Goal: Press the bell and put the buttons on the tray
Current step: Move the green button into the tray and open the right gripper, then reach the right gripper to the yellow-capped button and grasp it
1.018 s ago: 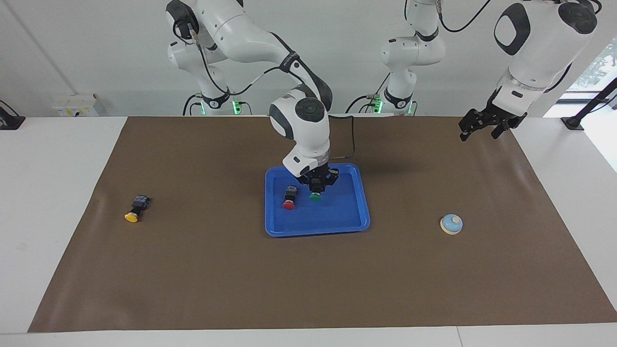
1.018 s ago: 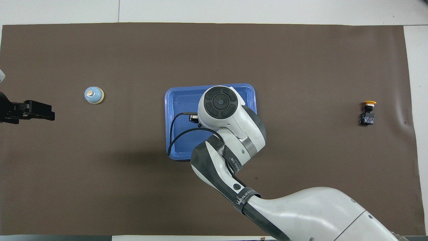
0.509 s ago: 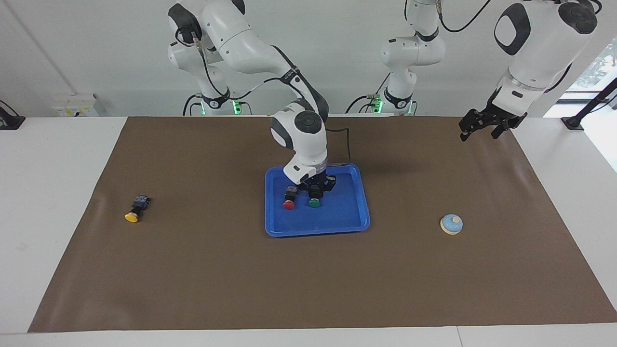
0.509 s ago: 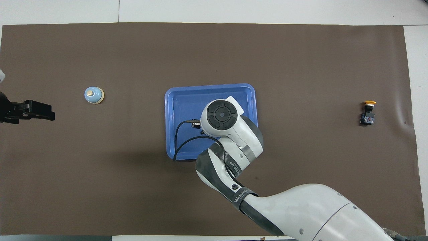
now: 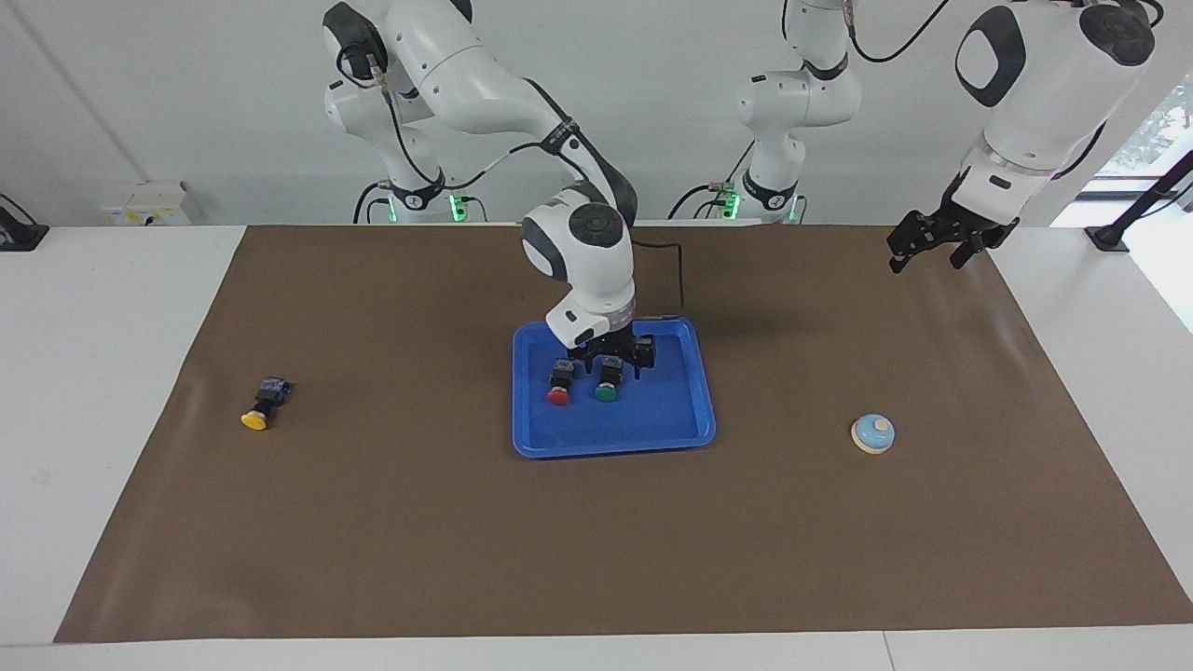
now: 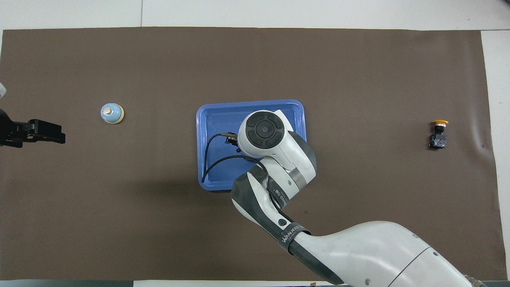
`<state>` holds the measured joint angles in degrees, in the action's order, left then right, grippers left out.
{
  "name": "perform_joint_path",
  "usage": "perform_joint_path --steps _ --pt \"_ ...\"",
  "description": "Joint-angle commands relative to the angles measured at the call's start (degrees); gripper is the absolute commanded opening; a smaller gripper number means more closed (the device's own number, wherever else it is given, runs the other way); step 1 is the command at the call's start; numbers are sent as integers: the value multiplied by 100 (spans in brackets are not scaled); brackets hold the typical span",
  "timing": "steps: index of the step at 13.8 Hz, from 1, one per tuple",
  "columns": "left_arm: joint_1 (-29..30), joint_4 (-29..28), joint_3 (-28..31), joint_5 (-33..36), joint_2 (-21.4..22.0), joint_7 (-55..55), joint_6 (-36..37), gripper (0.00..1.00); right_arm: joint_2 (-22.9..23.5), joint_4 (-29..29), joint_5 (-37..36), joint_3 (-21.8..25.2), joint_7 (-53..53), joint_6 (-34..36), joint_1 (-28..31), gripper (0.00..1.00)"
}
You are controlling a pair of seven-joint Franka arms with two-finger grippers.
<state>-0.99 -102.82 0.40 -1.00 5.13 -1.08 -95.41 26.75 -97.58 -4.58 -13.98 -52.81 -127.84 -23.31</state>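
The blue tray (image 5: 652, 436) lies mid-mat; its rim also shows in the overhead view (image 6: 207, 109). The red button (image 5: 559, 386) and the green button (image 5: 607, 384) lie side by side in it. My right gripper (image 5: 611, 358) is open just above the green button, one finger on each side of its black body. In the overhead view the right wrist hides both buttons. The yellow button (image 5: 261, 406) (image 6: 438, 134) lies on the mat toward the right arm's end. The bell (image 5: 872, 433) (image 6: 111, 113) sits toward the left arm's end. My left gripper (image 5: 932, 248) (image 6: 40, 132) waits open in the air.
A brown mat (image 5: 391, 522) covers the table between white margins. A black cable (image 6: 207, 159) loops from the right wrist over the tray.
My right gripper lowered the green button into the tray beside the red one, then opened and let it go. The left arm has not moved.
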Motion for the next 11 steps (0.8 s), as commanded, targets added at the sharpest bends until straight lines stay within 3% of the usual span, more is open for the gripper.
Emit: perform_joint_path --steps 1,5,11 --pt "11 -10 4 30 59 -6 13 100 -353 336 -52 0 -63 793 395 100" --pt "11 -10 4 30 59 -6 13 100 -1083 257 -52 0 884 1516 1273 100" --pt "11 -10 4 30 59 -6 13 100 -1322 117 -61 9 3256 1842 2953 100"
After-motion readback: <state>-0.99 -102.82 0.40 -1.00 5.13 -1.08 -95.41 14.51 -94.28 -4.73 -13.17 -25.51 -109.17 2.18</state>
